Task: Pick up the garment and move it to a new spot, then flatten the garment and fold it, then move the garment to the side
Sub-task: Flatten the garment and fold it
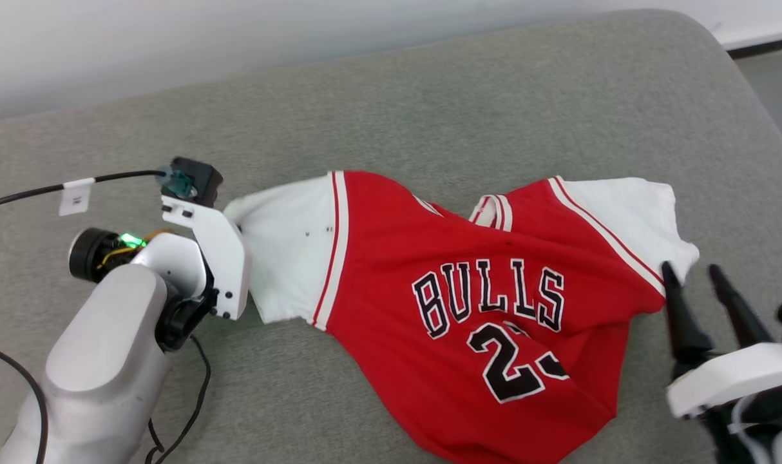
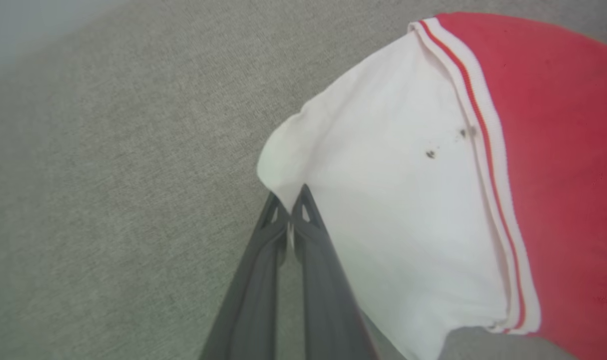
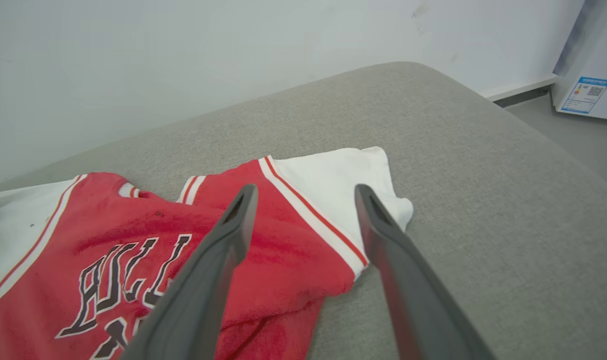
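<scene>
The garment point(image 1: 391, 258), a red jersey with white sleeves and black lettering, lies crumpled face up on a grey cushioned surface point(image 1: 429, 109). In the left wrist view my left gripper point(image 2: 289, 212) is shut on the outer edge of the garment's white sleeve point(image 2: 393, 165). From the head view that arm's white wrist point(image 1: 220, 258) covers the fingers at the sleeve's left end. My right gripper point(image 1: 694, 274) stands open just off the other white sleeve point(image 1: 629, 212). Its fingers point nearly sideways over the bare grey cushion, with nothing between them.
The grey surface ends in a rounded edge at the right, with floor point(image 1: 777, 90) beyond it. A pale wall point(image 1: 236, 32) runs behind. Black cables point(image 1: 30, 190) trail by my left arm. A white appliance with a label point(image 3: 583, 92) stands on the floor at far right.
</scene>
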